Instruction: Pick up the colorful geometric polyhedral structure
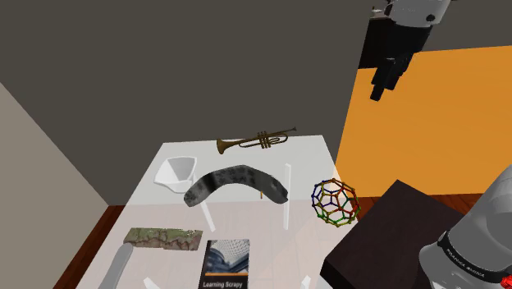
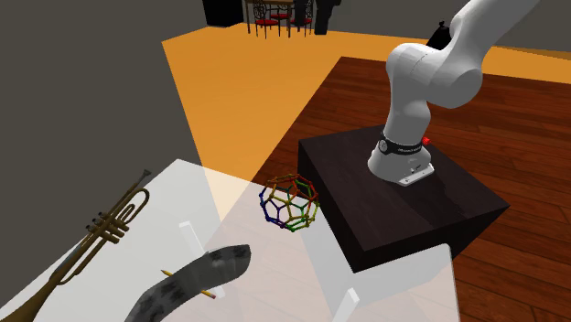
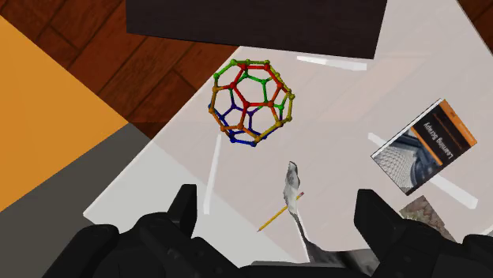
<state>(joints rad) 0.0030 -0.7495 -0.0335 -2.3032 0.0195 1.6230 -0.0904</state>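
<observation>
Nothing of the pick is done yet. In the wrist view, from left to right, the black two-finger gripper (image 3: pixel 277 204) has its fingers spread wide with nothing clasped. The colourful ball-shaped polyhedral cage (image 3: pixel 251 103) of red, green, blue and yellow struts lies well ahead of the tips, not between them.

In the shoulder view the polyhedral cage (image 1: pixel 335 202) sits at the right edge of the pale translucent table (image 1: pixel 305 168), just beside the dark box stand (image 1: pixel 394 226). The gripper (image 1: pixel 381 86) hangs high above it and a little to the right. By my judgement the whole job is left: bring the hand over the cage, come down, close on the struts and lift (thin bars and a round shape, so it may roll or slip out).

Now containers, left to right across the shoulder view. The one real vessel is a white faceted bowl (image 1: pixel 176 172) towards the table's far left, and its hollow shows nothing inside as far as I can see. Nearer the camera lie a mottled green-brown slab (image 1: pixel 162 238) and a book with an orange band (image 1: pixel 226 261). Further right are a dark grey curved piece (image 1: pixel 234 185) and a brass trumpet (image 1: pixel 256 141), and none of these holds anything. The cage is itself an open lattice with nothing in it.
</observation>
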